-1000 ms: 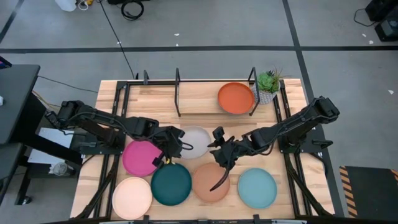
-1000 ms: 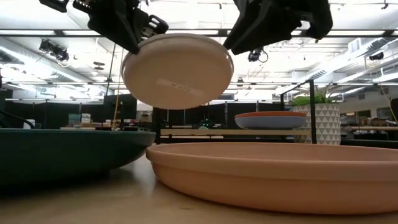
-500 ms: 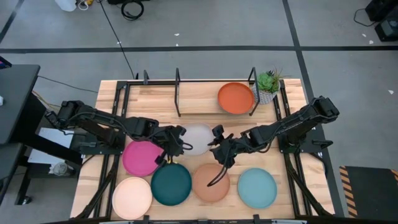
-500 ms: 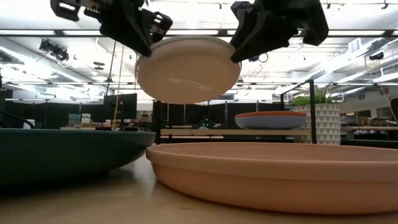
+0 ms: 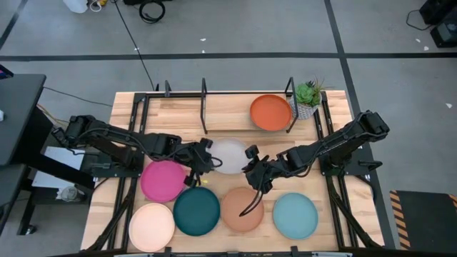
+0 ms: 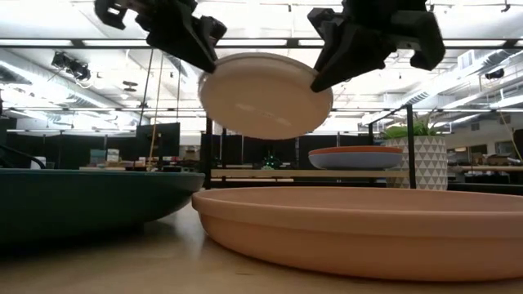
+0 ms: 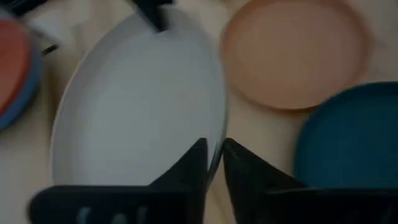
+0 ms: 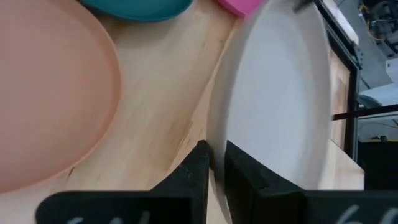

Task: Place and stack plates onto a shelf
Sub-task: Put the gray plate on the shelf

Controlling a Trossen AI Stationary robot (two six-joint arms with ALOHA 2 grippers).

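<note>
The grey-white plate (image 5: 230, 155) hangs in the air between my two grippers, above the table's middle and clear of the wood in the low view (image 6: 265, 94). My left gripper (image 5: 202, 158) is shut on its left rim, my right gripper (image 5: 251, 163) on its right rim. The orange plate (image 5: 271, 112) lies on a blue plate (image 7: 18, 93) in the right bay of the black rod shelf (image 5: 204, 107). The magenta (image 5: 163, 180), dark teal (image 5: 197, 211), tan-brown (image 5: 241, 209), light aqua (image 5: 295, 215) and cream (image 5: 151, 226) plates rest flat on the table. My left gripper pinches the plate's left rim (image 7: 214, 140) between its two fingers (image 7: 193, 165), coming from the table's left and slanting down. The plate is lifted clear and clearly tilted. My right gripper pinches the opposite rim (image 8: 214, 134) between its two fingers (image 8: 199, 165), coming from the table's right and slanting down.
A small potted plant (image 5: 308, 96) stands at the shelf's right end beside the orange plate. The shelf's upright posts (image 5: 290, 93) rise along the table's far edge. Bare wood lies between the held plate and the shelf (image 5: 228, 121).
Both grippers, still shut on the grey-white plate, have carried it together toward the table's right and a little toward the far edge and the shelf. The plate has stayed lifted at about the same height.
</note>
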